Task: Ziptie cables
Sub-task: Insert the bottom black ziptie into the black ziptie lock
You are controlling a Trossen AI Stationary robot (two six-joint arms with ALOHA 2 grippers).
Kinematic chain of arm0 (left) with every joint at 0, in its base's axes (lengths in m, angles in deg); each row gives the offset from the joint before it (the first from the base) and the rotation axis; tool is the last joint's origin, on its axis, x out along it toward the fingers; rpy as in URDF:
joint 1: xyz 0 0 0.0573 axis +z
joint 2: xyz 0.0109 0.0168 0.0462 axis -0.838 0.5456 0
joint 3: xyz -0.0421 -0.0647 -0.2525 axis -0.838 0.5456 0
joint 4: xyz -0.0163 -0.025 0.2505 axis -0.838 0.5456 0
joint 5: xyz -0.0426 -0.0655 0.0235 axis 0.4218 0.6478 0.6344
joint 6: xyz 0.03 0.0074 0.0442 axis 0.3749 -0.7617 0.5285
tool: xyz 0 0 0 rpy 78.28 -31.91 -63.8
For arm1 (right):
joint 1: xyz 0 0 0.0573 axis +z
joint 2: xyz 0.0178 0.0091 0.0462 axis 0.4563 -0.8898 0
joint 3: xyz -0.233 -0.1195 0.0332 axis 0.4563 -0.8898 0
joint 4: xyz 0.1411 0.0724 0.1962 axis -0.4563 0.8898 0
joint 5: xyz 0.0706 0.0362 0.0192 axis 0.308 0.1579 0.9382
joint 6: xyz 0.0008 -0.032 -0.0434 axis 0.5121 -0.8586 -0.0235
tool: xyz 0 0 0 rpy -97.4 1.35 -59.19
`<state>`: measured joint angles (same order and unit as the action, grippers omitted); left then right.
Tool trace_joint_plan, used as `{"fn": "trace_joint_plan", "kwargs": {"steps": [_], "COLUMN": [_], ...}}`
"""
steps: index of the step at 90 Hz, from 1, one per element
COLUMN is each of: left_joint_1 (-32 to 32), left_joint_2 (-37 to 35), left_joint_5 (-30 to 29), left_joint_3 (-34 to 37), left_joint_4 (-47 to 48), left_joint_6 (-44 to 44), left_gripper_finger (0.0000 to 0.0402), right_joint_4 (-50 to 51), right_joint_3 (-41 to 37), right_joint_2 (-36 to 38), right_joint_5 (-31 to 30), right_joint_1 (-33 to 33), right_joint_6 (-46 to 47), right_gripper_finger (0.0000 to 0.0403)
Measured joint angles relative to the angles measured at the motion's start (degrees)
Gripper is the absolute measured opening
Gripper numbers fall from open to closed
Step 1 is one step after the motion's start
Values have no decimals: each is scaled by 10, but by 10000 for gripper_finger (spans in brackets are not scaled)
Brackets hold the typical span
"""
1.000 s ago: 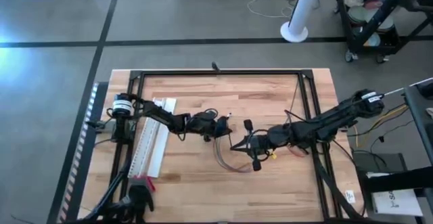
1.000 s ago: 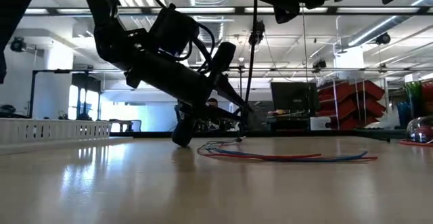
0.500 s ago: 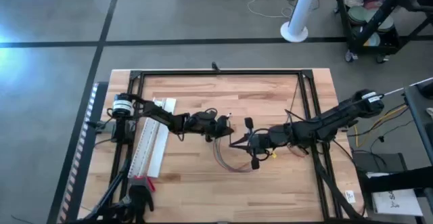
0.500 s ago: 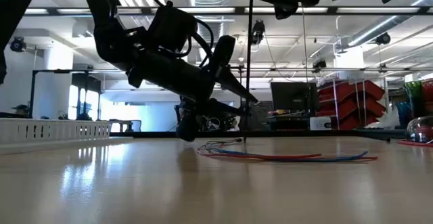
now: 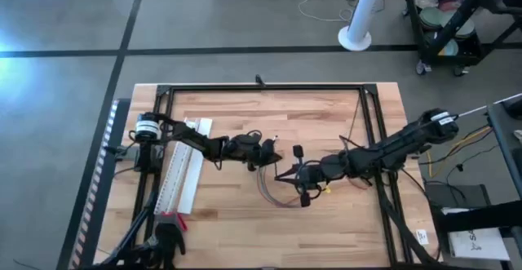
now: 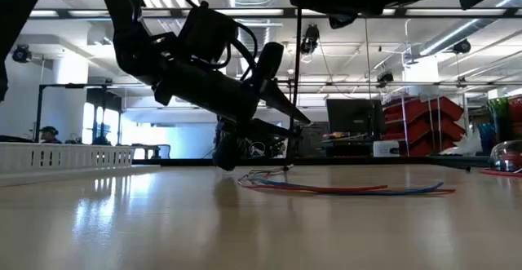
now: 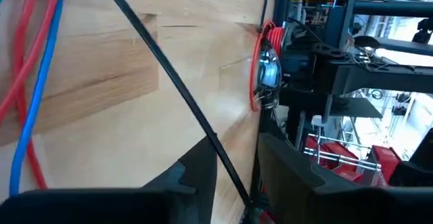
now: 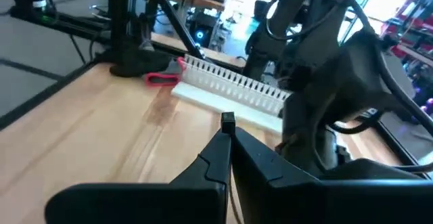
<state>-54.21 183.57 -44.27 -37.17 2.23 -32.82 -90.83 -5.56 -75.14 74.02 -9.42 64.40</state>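
Cables [image 5: 276, 190] lie looped mid-tabletop [image 5: 228, 221], unbound. Right gripper [image 8: 229, 137], jaws pressed together on a thin black ziptie [image 7: 169, 82], holds it toward the left gripper [image 5: 271, 152], whose jaws look slightly spread. Threading step, seemingly; next, the tie must pass round the bundle.

Both grippers crowd the table's middle: the left gripper [image 5: 272, 152] reaches in from nine o'clock, the right gripper [image 5: 287, 173] from three, tips near each other, so little passage lies between them. Under that spot the cables [image 5: 273, 191] loop toward six o'clock, flat on the wood [image 6: 342, 190], low enough to pass over. A thin black ziptie [image 6: 294, 82] stands upright there, a slim bar in the gap. At nine o'clock the white flat strip [image 5: 184, 174] and red-handled tool [image 5: 170, 219] block the left edge. Bare wood lies open at twelve and six o'clock, bounded by the black frame [image 5: 261, 87].
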Motion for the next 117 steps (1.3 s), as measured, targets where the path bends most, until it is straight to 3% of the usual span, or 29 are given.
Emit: {"fn": "trace_joint_plan", "kwargs": {"steps": [20, 98, 117], "left_joint_1": [0, 1, 1], "left_joint_2": [0, 0, 0], "left_joint_5": [16, -1, -40], "left_joint_3": [0, 1, 1], "left_joint_4": [1, 14, 11], "left_joint_6": [9, 65, 146], "left_gripper_finger": [62, 58, 7], "right_joint_4": [4, 44, 46], "right_joint_3": [0, 0, 0], "right_joint_2": [2, 12, 12], "right_joint_5": [0, 5, 18], "right_joint_1": [4, 12, 11], "right_joint_6": [4, 52, 84], "right_gripper_finger": [0, 0, 0]}}
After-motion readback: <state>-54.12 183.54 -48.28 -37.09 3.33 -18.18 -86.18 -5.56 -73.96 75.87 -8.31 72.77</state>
